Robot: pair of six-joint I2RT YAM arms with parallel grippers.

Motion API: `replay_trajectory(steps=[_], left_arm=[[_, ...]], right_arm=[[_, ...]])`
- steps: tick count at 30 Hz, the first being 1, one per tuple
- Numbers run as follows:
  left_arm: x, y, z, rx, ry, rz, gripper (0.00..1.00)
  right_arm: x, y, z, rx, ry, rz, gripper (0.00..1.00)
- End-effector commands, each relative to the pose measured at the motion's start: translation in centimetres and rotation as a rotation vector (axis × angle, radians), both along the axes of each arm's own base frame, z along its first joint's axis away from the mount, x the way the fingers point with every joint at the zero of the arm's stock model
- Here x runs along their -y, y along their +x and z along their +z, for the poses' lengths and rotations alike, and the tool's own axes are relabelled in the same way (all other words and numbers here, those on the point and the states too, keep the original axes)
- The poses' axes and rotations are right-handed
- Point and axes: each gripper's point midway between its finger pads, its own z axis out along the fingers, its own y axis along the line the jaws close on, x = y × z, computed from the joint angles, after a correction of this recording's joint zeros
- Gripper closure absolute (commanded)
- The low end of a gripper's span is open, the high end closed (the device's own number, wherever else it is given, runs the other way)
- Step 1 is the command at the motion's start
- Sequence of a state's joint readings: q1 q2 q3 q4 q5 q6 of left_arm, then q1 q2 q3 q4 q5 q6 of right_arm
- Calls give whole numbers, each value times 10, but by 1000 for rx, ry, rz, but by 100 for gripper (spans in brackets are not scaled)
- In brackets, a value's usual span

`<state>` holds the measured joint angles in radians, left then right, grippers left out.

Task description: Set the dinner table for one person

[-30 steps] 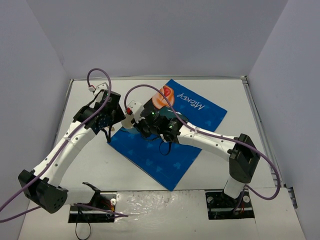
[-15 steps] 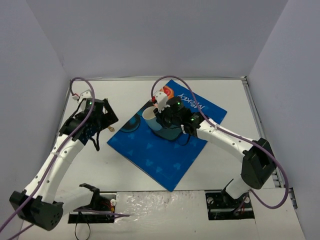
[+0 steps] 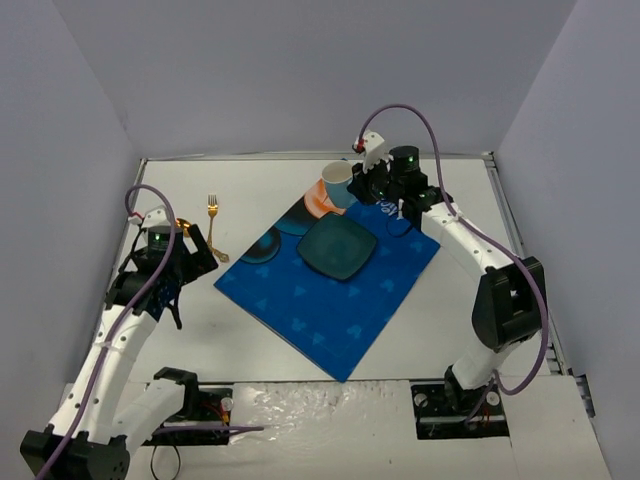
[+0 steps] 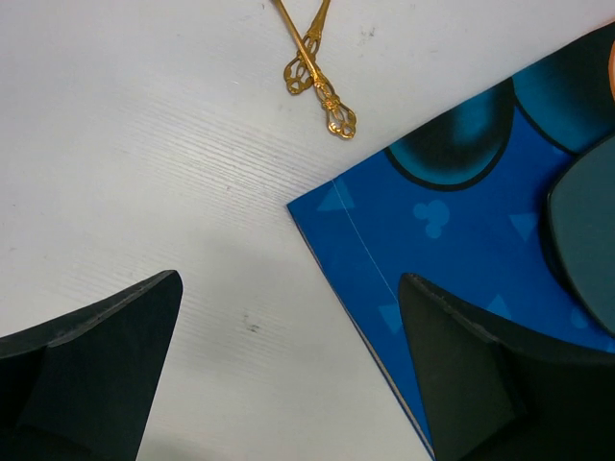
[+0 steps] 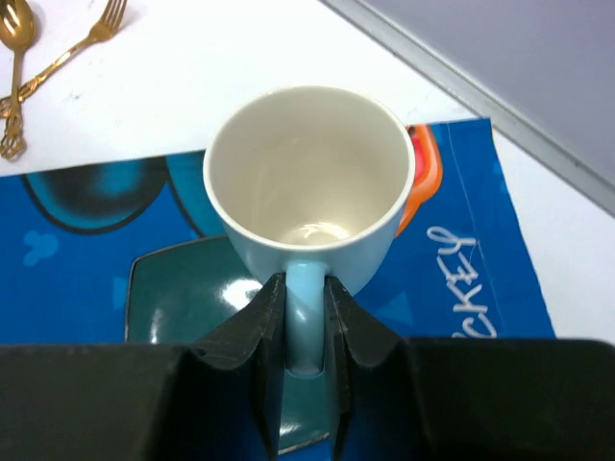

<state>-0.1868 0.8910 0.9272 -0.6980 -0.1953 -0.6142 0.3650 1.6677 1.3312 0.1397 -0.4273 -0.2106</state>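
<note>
On the white dinner table (image 3: 250,340) lies a blue cartoon-print mat (image 3: 330,290) with a dark teal square plate (image 3: 338,247) on it. My right gripper (image 5: 306,298) is shut on the handle of a light blue mug (image 5: 307,182), held upright over the mat's far corner (image 3: 338,183). A gold fork (image 3: 213,222) and a gold spoon (image 3: 181,223) lie left of the mat, their handles crossing (image 4: 317,77). My left gripper (image 4: 288,288) hangs open above the table (image 4: 144,173) by the mat's left corner (image 4: 461,221), with nothing between its fingers.
A thin metal rim (image 5: 480,96) runs along the table's far edge, close behind the mug. Grey walls (image 3: 300,80) enclose the table at the back and sides. The mat's left corner lies just right of my left gripper.
My left gripper has opened and drawn back to the left, away from the mat. My right arm has carried the mug to the mat's far corner, uncovering the plate.
</note>
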Motion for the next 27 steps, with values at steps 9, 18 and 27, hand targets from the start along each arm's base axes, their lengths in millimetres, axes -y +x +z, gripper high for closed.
replay_trajectory(steps=[9,18,27], left_arm=[[-10,1,-6,86,90,-81,5],[-19,6,-10,83,130,-51,6],[-20,7,-13,66,142,-48,6]], right_arm=[[0,83,68,320,60,209,100],[-7,115,57,353,86,212,100],[-11,140,41,380,93,212,100]])
